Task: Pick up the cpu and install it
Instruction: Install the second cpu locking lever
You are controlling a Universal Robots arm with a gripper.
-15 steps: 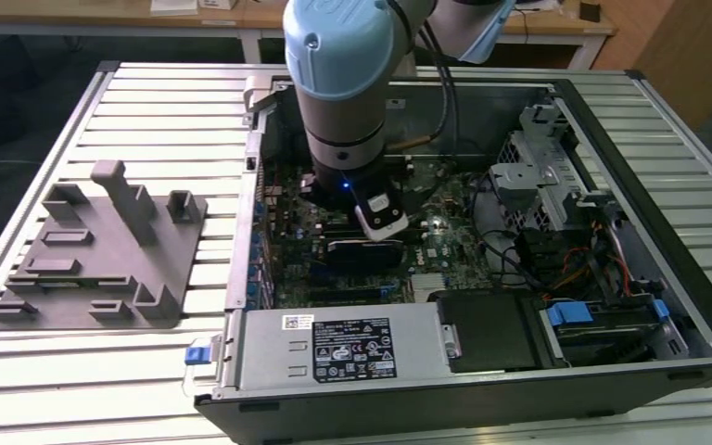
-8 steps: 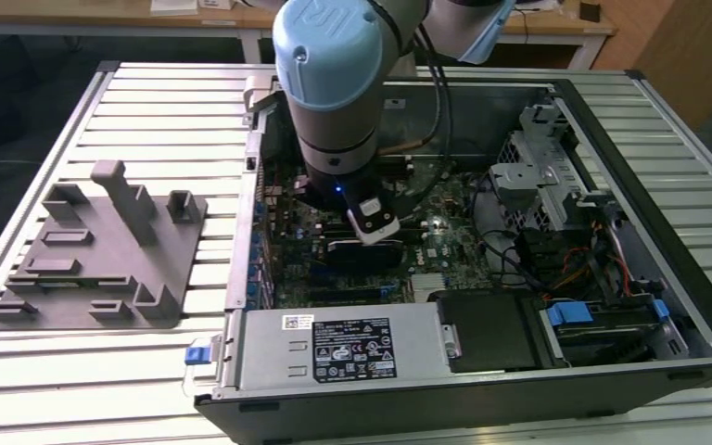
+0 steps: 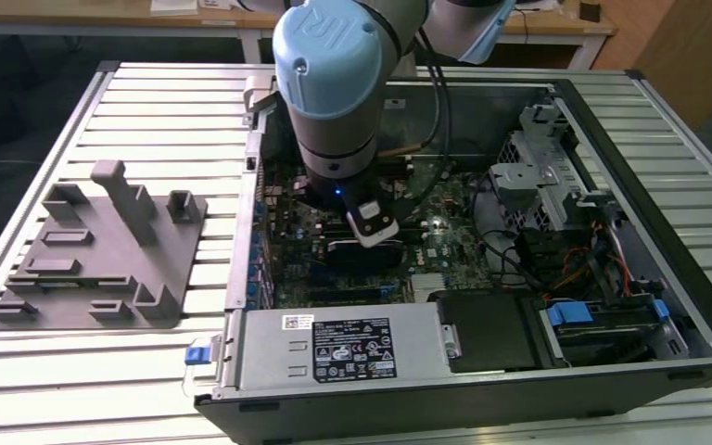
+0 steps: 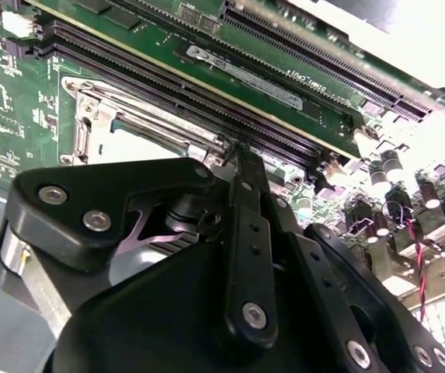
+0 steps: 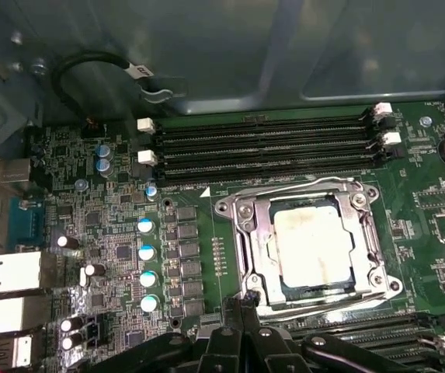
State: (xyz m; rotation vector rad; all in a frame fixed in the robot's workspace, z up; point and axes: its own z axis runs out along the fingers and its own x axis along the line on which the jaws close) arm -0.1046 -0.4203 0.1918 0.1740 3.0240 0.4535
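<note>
The gripper [image 5: 245,305] hangs low over the motherboard [image 5: 113,241] inside the open computer case [image 3: 653,278], its fingertips seemingly drawn together with nothing between them, though the tips are hard to see. The cpu [image 5: 314,246] lies seated in its metal socket frame [image 5: 241,214], just beside the gripper. A grey plastic fixture [image 3: 96,255] sits on the desk [image 3: 34,362] at the exterior view's left.

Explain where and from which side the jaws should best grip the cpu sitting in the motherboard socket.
Probably from straight above, on two opposite edges. The cpu lies flat, face up, and the metal socket frame rings it closely, so a sideways approach looks blocked.
</note>
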